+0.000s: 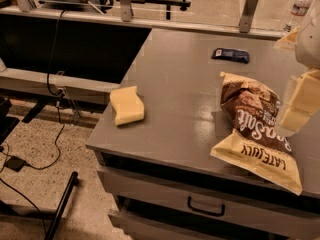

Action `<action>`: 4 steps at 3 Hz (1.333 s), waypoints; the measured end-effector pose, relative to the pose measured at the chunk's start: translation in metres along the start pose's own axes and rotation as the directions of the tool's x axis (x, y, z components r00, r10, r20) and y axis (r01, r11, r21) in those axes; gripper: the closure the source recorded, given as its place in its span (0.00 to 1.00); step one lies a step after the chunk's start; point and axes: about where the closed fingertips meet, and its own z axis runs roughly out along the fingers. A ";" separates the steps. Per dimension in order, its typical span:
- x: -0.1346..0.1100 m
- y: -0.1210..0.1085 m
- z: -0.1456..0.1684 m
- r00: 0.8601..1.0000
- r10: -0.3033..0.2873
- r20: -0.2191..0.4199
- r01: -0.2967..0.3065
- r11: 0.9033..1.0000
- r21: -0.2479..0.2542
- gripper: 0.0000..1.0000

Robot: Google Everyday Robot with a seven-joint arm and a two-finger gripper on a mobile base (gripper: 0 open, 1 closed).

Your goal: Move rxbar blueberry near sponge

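The rxbar blueberry [230, 54], a small flat dark navy wrapper with a white patch, lies at the far side of the grey table [180, 89]. The sponge [127, 105], a pale yellow thick foam block, lies near the table's left front edge. My gripper [299, 106], cream-coloured, hangs at the right edge of the view, just right of the chip bag. It is well to the right of and nearer than the rxbar, and far from the sponge. It holds nothing that I can see.
A large brown and cream chip bag [257, 129] lies on the table's right front. A water bottle [299, 9] stands at the far right. Drawers with a dark handle [206, 207] are below the tabletop. Cables and a dark stand lie on the floor at left.
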 end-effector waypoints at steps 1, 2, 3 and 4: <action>0.000 -0.001 -0.001 1.000 0.000 0.002 0.000 1.000 0.003 0.00; -0.006 -0.042 -0.005 0.998 -0.019 0.066 0.016 0.999 0.039 0.00; -0.001 -0.101 0.013 0.991 -0.001 0.137 -0.004 1.000 0.031 0.00; 0.022 -0.169 0.046 0.986 0.108 0.129 -0.113 0.993 0.028 0.00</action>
